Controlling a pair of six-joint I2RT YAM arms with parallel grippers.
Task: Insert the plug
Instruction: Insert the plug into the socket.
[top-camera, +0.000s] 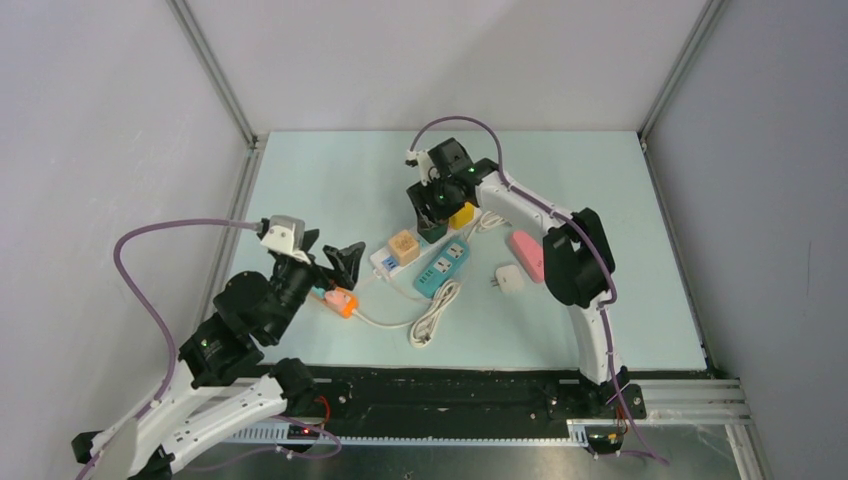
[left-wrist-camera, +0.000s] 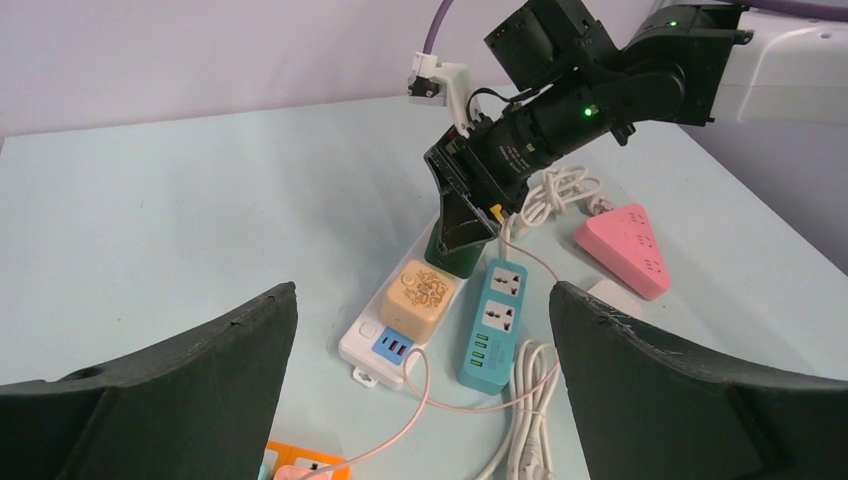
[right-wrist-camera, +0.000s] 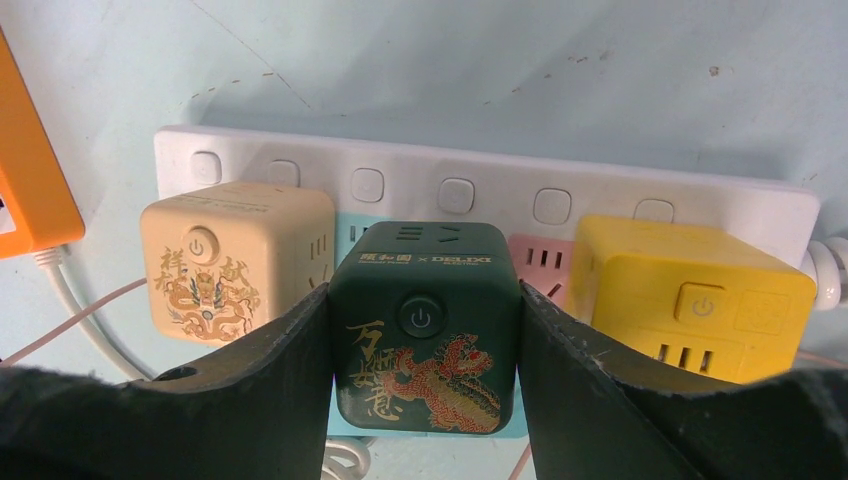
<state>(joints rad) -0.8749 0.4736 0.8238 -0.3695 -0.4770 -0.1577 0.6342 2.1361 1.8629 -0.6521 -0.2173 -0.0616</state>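
Contact at the strip: the right pincer (top-camera: 432, 222) was clamped on the green cube plug (right-wrist-camera: 425, 320), one finger (right-wrist-camera: 270, 370) pressed to each side of it; the plug stood on the white power strip (right-wrist-camera: 500, 195), in the slot between a beige cube (right-wrist-camera: 225, 260) and a yellow cube (right-wrist-camera: 690, 295), its power button and dragon print facing the wrist camera; whether its pins were fully home could not be told. Over on the other side, the left pincer (top-camera: 330, 258) hung with its jaws spread wide and nothing between them, near the strip's left end and high above an orange adapter (top-camera: 343, 301) with a pale cord. A teal power strip (left-wrist-camera: 492, 320) lay just beside the white one, its white cable coiled at the near end; a pink triangular socket block (left-wrist-camera: 625, 245) and a small white adapter (top-camera: 509, 278) sat further right on the pale table (top-camera: 330, 180).
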